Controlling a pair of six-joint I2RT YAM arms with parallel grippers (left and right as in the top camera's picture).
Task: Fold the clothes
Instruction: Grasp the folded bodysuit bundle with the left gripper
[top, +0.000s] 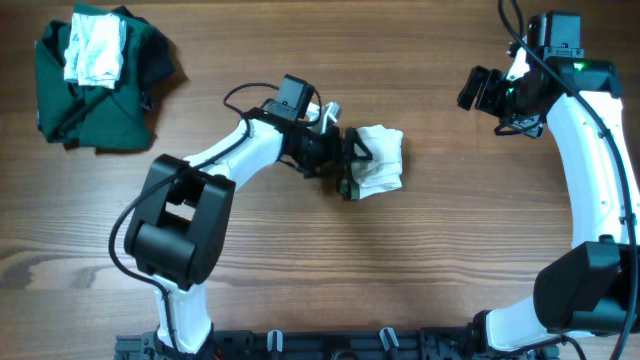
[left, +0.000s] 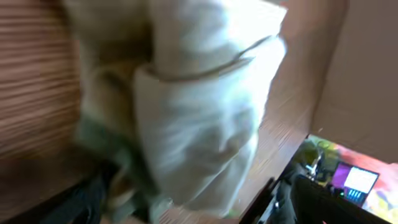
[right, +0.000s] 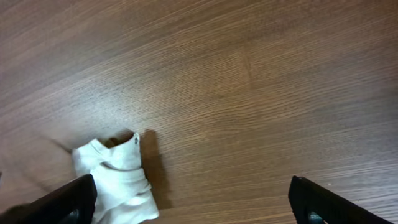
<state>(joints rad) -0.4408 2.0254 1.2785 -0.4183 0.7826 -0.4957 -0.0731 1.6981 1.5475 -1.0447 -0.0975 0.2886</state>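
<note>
The clothes (top: 381, 157) are a small white garment, bunched in the middle of the table, with green trim at its lower left edge. My left gripper (top: 350, 168) is at the garment's left side, its jaws spread wide along that edge. The left wrist view is blurred. There the white cloth (left: 199, 118) fills the middle of the frame, with a dark finger (left: 84, 199) low on the left and another low on the right. My right gripper (top: 478, 92) hangs open at the far right, well clear of the garment. The right wrist view shows the clothes (right: 118, 180) beside its left finger (right: 65, 202).
A large dark green garment (top: 95, 100) lies heaped at the back left corner. A whitish folded cloth (top: 95, 48) rests on top of it. Bare wooden table (top: 450, 230) separates the small garment from the right arm.
</note>
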